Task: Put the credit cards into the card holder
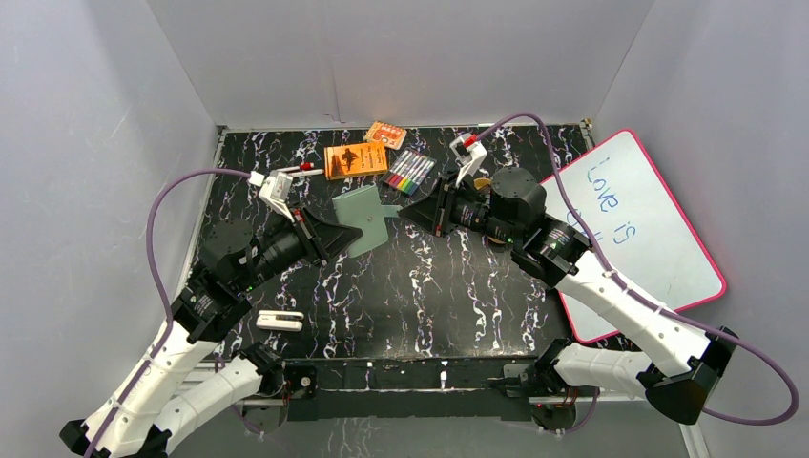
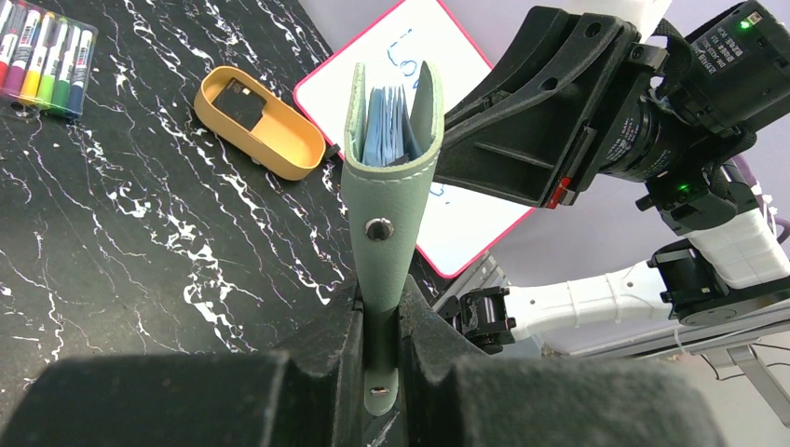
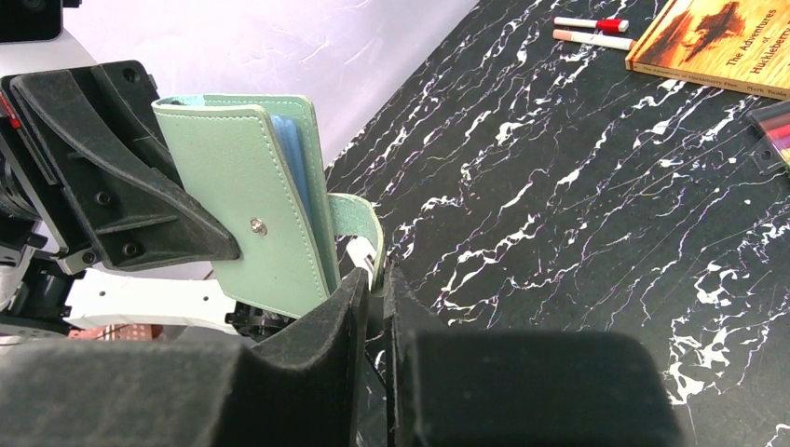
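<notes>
Jaws of left gripper [image 2: 380, 312] clamp the card holder [image 2: 391, 168] by its edge. Right gripper [image 3: 374, 279] jaws sit narrow, pinching its snap tab [image 3: 359, 219] — holder held well above the table.

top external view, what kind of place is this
Likely a lab robot test cell: plain grey walls box in a black marbled table, with staged props such as a whiteboard and marker set.

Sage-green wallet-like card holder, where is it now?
In the top view the sage-green card holder is held left of centre between the left gripper and right gripper, below the orange book.
</notes>
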Robot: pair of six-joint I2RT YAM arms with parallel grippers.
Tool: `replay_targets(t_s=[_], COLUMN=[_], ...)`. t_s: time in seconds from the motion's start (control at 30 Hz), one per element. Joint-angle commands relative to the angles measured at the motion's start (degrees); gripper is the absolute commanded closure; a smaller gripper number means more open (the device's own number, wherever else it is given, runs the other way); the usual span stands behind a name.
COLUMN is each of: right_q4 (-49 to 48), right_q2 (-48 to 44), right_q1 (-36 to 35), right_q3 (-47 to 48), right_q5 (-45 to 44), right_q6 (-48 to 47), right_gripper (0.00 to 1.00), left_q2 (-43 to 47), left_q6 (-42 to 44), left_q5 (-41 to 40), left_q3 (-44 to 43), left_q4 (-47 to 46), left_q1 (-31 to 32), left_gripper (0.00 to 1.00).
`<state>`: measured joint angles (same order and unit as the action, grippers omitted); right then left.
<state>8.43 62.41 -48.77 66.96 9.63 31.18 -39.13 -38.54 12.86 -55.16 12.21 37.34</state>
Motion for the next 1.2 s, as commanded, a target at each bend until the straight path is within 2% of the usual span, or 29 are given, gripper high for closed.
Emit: replay_targets(t_s=[0.0,0.3,0.63,0.87,1.17], right_q4=[-4.3,-5.5,-5.4,-0.3,-0.3], right_q2=[-0.7,-1.1,-1.3,0.2,1.1], right_q1=[0.0,-0.1,-0.1,-0.1,0.0], right_q3=[1.6,1.3,2.9,6.6,6.4], right_q5=[0.9,1.9,5.3,3.2,2.8], right_q6=[-0.3,-0.7,-3.2,-5.5,-6.1], right_gripper=[0.83,1.0,1.0,1.0,1.0], left_q2=[1.2,1.3,0.6,-4.4,-8.8], left_q6=[0.5,0.4,1.2,4.8,6.2], left_q5=[0.5,0.8,-0.1,-1.4,-3.8], left_q3=[-0.5,-0.4,-0.3,-1.9,-3.9], left_q4=[-2.3,-2.5,-3.0,-3.5,-4.0], left_q1=[0.0,0.0,0.0,0.0,0.0], left_gripper=[1.0,1.0,1.0,1.0,1.0])
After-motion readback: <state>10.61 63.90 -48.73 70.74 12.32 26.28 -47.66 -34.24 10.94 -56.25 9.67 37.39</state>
